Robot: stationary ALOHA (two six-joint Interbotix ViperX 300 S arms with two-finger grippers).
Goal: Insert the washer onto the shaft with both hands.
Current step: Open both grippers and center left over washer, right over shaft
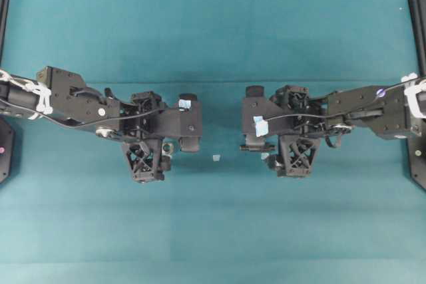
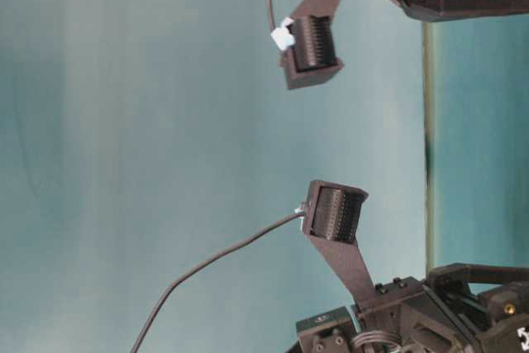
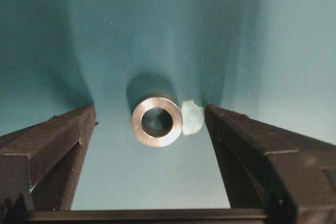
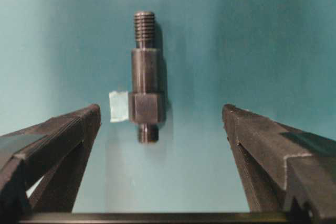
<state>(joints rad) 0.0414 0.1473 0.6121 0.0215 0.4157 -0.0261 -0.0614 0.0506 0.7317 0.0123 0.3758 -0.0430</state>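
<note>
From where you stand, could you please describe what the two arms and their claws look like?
Both arms are matte black. The left arm and right arm carry white cable ties near their outer ends, thin dark cables along the top, and small pale-blue tape pieces near the wrists. Each has an open-lattice triangular bracket. The left claw and right claw have flat, tapering black fingers; the table-level view shows ribbed pads.

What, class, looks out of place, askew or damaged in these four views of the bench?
Nothing stands out. The washer rests on the teal mat beside a pale tape square, between the open left gripper fingers. The shaft lies flat, intact, by another tape square, ahead of the open right gripper.
</note>
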